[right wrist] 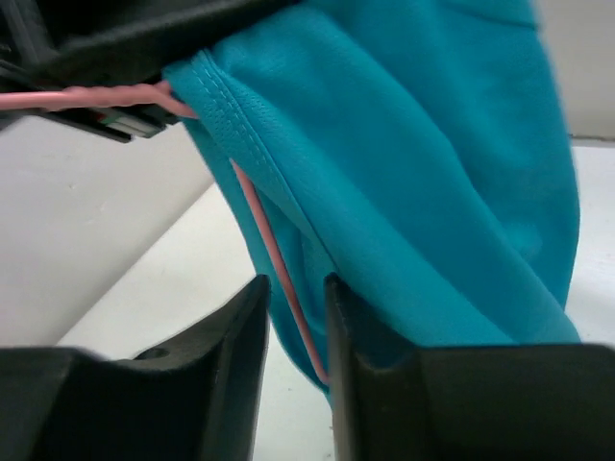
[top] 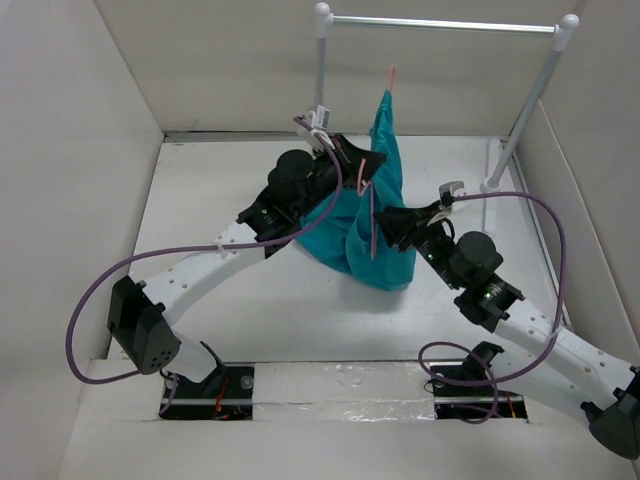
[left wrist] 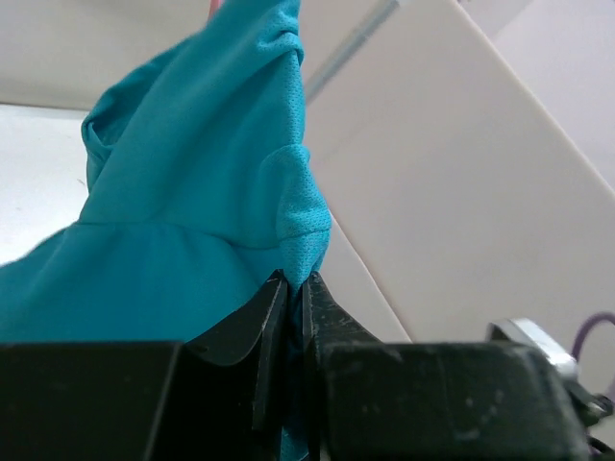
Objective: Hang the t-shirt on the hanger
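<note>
Nearest my left wrist lens, the left gripper [left wrist: 293,280] has its jaws pressed together on a small fold of the t-shirt [left wrist: 192,192]. The teal cloth rises from the pinch towards 11 o'clock and fills only the left part of that view.

Nearest my right wrist lens, the right gripper [right wrist: 296,280] has its jaws apart by a narrow gap. A thin pink run of the hanger [right wrist: 86,97] passes through that gap, and I see no clamping on it. The shirt's stitched hem lies just beside the wire and runs down against the finger at 3 o'clock. The hanger's twisted neck crosses the upper left of that view, at 10 o'clock.

From above, the shirt is gathered in a tall bunch past the middle of the table [top: 250,320], towards 12 o'clock. The left gripper is at the bunch's 10 o'clock and the right gripper at its 3 o'clock. The hanger's pink tip stands out of the top of the bunch. The clothes rail [top: 440,24] stands behind, at 1 o'clock, apart from the shirt.
</note>
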You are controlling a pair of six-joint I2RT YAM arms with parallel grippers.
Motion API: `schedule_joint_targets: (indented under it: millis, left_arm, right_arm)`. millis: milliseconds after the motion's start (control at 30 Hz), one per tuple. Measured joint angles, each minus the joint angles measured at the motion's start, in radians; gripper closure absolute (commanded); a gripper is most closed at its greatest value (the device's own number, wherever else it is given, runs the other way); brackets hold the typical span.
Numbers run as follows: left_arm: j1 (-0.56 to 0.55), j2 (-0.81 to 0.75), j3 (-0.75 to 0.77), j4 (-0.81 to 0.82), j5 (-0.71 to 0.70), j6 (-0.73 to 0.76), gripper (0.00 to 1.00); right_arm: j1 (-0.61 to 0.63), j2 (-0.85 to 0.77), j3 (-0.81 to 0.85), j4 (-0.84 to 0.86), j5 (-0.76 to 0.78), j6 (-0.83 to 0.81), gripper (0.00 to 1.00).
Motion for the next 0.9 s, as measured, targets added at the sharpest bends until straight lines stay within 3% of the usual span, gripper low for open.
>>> schedule_joint_targets:
  millis: [200, 467, 500, 600, 633, 800, 833, 900]
  left_arm:
    - [0.156, -0.024, -0.059, 0.057, 0.080, -0.045, 1.00]
    - [0.187, -0.038, -0.084, 0.090, 0.137, -0.079, 1.00]
    - [0.188, -0.041, -0.084, 0.091, 0.140, -0.082, 1.00]
    - [0.193, -0.052, -0.086, 0.094, 0.148, -0.085, 1.00]
    - [0.194, -0.056, -0.090, 0.100, 0.147, -0.088, 1.00]
    - [0.203, -0.084, -0.108, 0.117, 0.156, -0.105, 1.00]
    - [0.205, -0.086, -0.108, 0.121, 0.161, -0.109, 1.00]
    - [0.206, -0.086, -0.109, 0.127, 0.169, -0.121, 1.00]
  right_arm:
    - [-0.003, -0.085, 0.011, -0.066, -0.019, 0.026, 0.35]
    - [-0.003, -0.168, -0.002, -0.136, -0.039, 0.031, 0.32]
    - [-0.003, -0.170, -0.004, -0.141, -0.045, 0.031, 0.40]
    - [-0.003, -0.166, -0.014, -0.152, -0.055, 0.024, 0.94]
    - [-0.003, -0.160, -0.024, -0.152, -0.055, 0.026, 1.00]
    - [-0.003, -0.074, -0.050, -0.155, -0.054, 0.034, 0.99]
    - [-0.003, -0.050, -0.053, -0.157, -0.055, 0.034, 0.86]
    - [-0.003, -0.014, -0.063, -0.156, -0.055, 0.040, 0.71]
